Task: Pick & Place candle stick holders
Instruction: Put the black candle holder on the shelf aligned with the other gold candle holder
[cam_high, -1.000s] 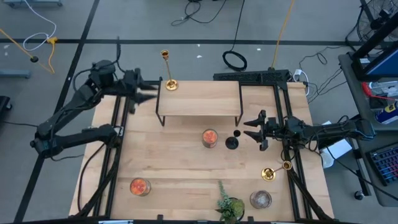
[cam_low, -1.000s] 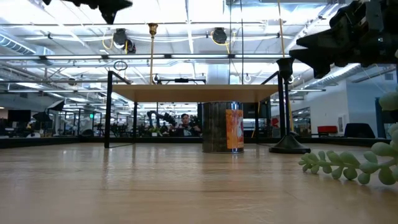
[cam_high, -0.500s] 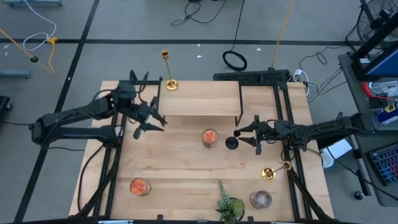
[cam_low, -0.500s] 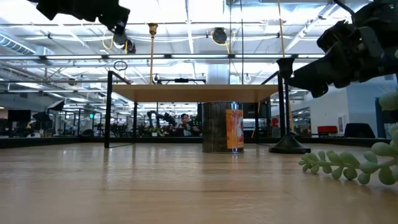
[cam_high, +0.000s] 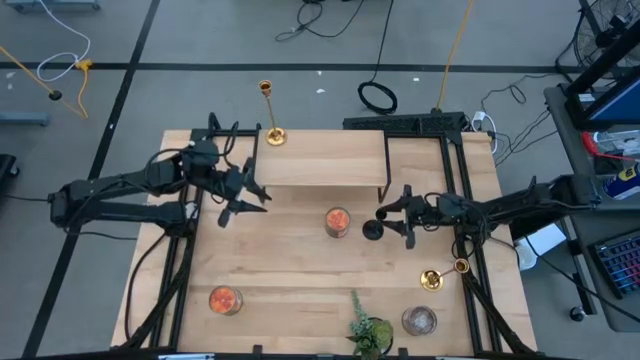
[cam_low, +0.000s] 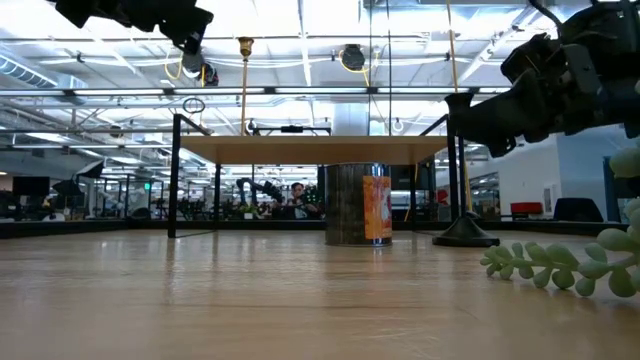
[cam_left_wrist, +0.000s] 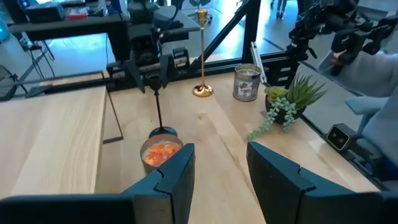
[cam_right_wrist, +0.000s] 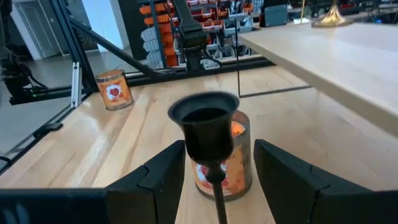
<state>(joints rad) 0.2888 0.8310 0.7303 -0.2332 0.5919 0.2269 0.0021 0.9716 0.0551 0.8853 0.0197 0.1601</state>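
High view shows the right gripper (cam_high: 396, 217) with fingers apart on either side of the black candlestick holder (cam_high: 373, 229), which stands right of the orange jar candle (cam_high: 337, 222) mid-table, while the left gripper (cam_high: 250, 198), also spread and empty, hovers left of the wooden shelf (cam_high: 320, 160).
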